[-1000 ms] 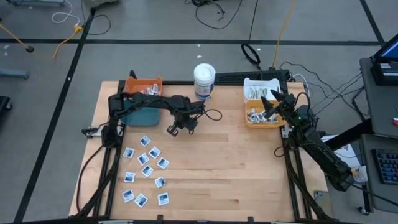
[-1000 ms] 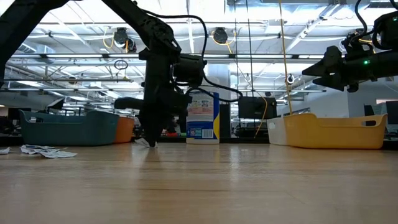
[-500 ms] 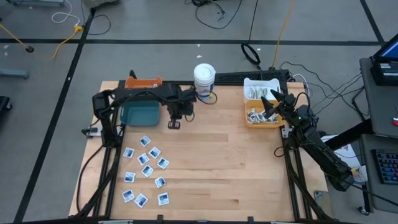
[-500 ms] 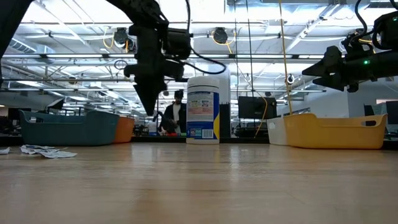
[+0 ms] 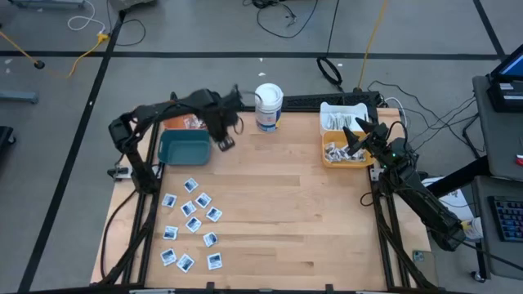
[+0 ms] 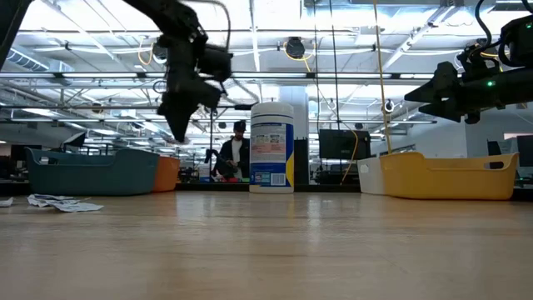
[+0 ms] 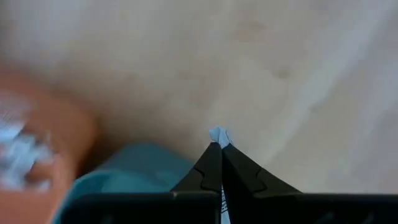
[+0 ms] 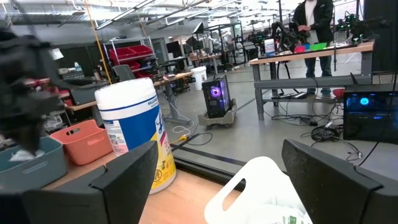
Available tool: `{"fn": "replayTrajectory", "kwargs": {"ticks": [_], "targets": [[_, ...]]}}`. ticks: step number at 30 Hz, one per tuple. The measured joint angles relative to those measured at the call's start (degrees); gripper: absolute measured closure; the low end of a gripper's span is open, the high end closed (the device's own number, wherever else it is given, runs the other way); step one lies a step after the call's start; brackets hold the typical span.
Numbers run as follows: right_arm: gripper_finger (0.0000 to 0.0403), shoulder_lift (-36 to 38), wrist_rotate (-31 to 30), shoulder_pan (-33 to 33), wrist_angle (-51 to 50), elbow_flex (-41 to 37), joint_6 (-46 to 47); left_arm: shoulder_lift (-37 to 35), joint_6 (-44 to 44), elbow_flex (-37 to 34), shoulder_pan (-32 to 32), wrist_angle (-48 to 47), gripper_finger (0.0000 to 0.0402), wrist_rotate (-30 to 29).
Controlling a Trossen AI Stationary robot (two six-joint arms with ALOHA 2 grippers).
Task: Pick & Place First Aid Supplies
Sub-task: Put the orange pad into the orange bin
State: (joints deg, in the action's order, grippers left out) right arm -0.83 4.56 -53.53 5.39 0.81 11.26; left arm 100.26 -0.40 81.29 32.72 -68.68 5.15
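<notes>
Several square white-and-blue packets lie flat on the wooden table near its left front; in the low view they show as a low heap. My left gripper hangs in the air by the right rim of the teal bin, pointing down, shut on one small white-and-blue packet. In the low view it is well above the table. My right gripper waits open and level over the yellow bin. My left gripper pinches the small packet between its two fingertips; only one corner of the packet peeps out past the tips. The fingers come from above, pointing down. The packet is lifted clear of the table.
A tall white tub with a blue label stands at the far edge, right of my left gripper. An orange bin with packets sits behind the teal one. A white bin stands behind the yellow one. Bare wood lies in the table's middle and right front.
My left gripper, shut all along, has risen from the table and gone toward the far left, to the teal bin's right rim, rolling about its own axis on the way. The packet has been lifted clear of the table with it.
</notes>
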Motion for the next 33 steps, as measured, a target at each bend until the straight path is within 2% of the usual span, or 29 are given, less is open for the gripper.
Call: {"fn": "replayTrajectory", "kwargs": {"ticks": [4,11,17,21,27,33], "targets": [[0.0066,0.0,0.0,0.0,0.0,0.0,0.0,-0.6,-5.1,0.0,8.4,-0.9,0.0400,-0.6],[0.0066,0.0,0.0,0.0,0.0,0.0,0.0,-0.6,-7.7,0.1,22.2,-0.3,0.0400,-0.7],[0.0066,0.0,0.0,0.0,0.0,0.0,0.0,-0.6,-8.4,0.0,29.8,-0.2,0.0400,-3.4],[0.0066,0.0,0.0,0.0,0.0,0.0,0.0,0.4,-10.2,-0.7,31.3,2.4,0.0400,-4.7],[0.0066,0.0,0.0,0.0,0.0,0.0,0.0,5.2,-13.9,-1.7,29.1,9.1,0.0400,-5.6],[0.0066,0.0,0.0,0.0,0.0,0.0,0.0,8.2,-16.1,-1.7,27.8,11.5,0.0401,-8.2]]}}
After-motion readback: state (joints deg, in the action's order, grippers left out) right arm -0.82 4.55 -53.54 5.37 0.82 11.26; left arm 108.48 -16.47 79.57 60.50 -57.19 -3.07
